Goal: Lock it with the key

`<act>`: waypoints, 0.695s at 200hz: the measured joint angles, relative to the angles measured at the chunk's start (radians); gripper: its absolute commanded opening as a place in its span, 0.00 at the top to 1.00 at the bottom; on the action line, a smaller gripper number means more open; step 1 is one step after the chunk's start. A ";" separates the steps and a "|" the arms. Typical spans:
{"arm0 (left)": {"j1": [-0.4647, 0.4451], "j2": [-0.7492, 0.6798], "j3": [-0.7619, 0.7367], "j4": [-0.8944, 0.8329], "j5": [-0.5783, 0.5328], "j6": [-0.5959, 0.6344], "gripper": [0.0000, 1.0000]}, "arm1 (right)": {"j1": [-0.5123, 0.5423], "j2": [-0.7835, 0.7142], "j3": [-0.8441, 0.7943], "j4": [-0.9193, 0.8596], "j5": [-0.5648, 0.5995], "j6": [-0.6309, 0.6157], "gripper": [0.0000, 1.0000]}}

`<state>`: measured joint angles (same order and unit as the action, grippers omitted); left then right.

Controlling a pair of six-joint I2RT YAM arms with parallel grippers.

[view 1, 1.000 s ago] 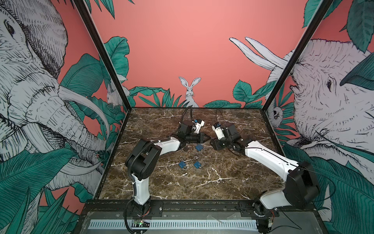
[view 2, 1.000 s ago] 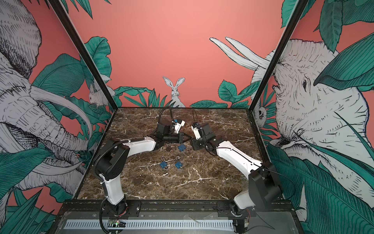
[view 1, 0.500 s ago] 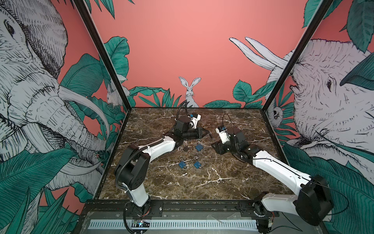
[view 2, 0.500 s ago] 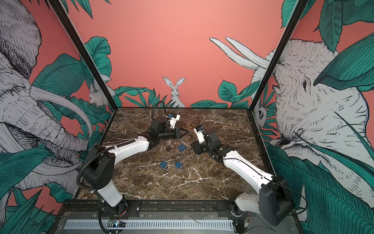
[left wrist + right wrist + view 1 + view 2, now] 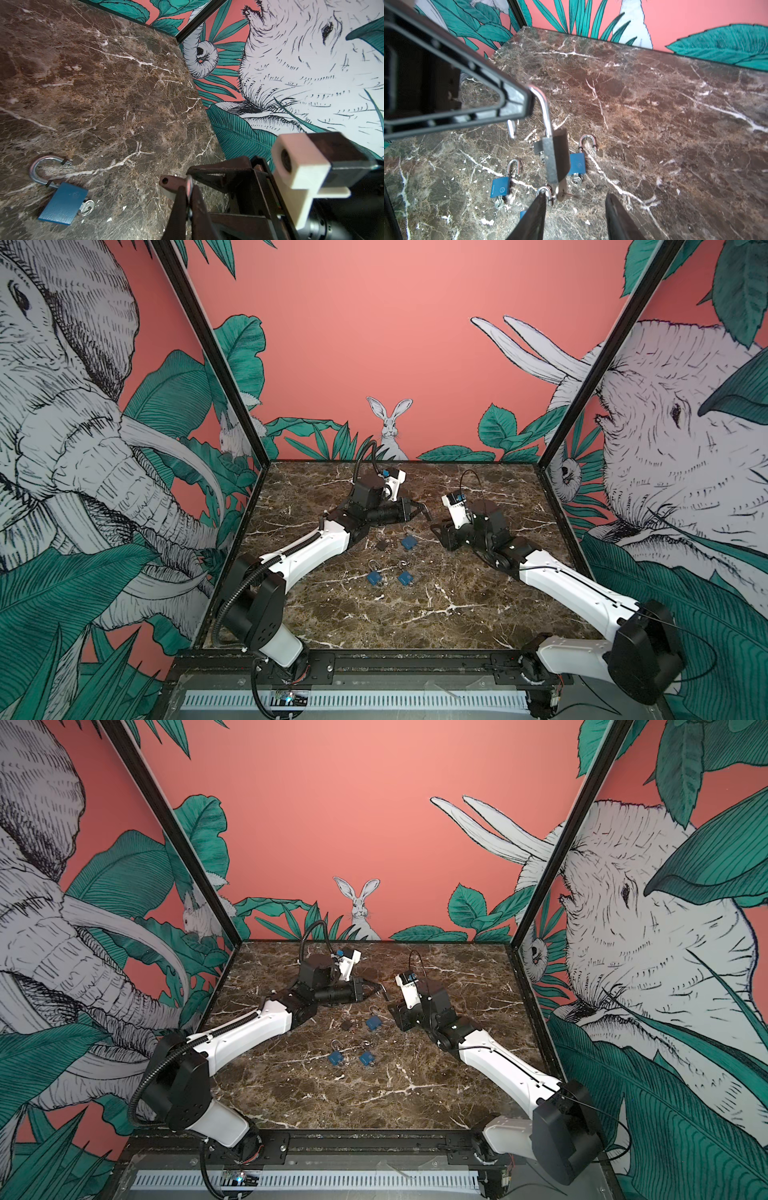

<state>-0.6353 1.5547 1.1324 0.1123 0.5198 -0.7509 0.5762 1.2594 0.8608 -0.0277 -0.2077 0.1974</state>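
Note:
A dark grey padlock [image 5: 556, 155] hangs in the air by its open steel shackle [image 5: 543, 104], and my left gripper [image 5: 188, 187] is shut on that shackle. The key [image 5: 562, 192] sticks out of the padlock's lower end. My right gripper [image 5: 575, 218] is open, its fingers [image 5: 533, 218] a short way from the key and not touching it. In both top views the left gripper [image 5: 417, 510] [image 5: 374, 990] and the right gripper [image 5: 440, 531] [image 5: 399, 1015] face each other above the middle back of the marble table [image 5: 415, 614].
Three blue padlocks [image 5: 409, 542] [image 5: 375, 577] [image 5: 405, 578] and a small dark one [image 5: 381, 545] lie on the table below the grippers, with open shackles and keys in them. One blue padlock [image 5: 62, 205] shows in the left wrist view. Painted walls [image 5: 395, 344] close in the table.
My right gripper has risen slightly, and its jaws have narrowed a little. The left gripper still holds the padlock and has risen.

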 measured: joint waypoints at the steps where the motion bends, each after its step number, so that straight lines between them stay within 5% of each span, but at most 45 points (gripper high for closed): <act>1: 0.000 0.000 0.000 0.000 0.000 0.000 1.00 | 0.000 0.000 0.001 0.000 0.000 0.000 0.56; 139: -0.010 -0.026 0.000 0.001 -0.008 -0.014 1.00 | 0.000 0.064 0.090 0.034 -0.043 -0.003 0.71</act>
<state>-0.6449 1.5291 1.1328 0.1131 0.5117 -0.7647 0.5762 1.3231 0.9512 0.0067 -0.2512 0.1947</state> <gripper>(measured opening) 0.073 0.301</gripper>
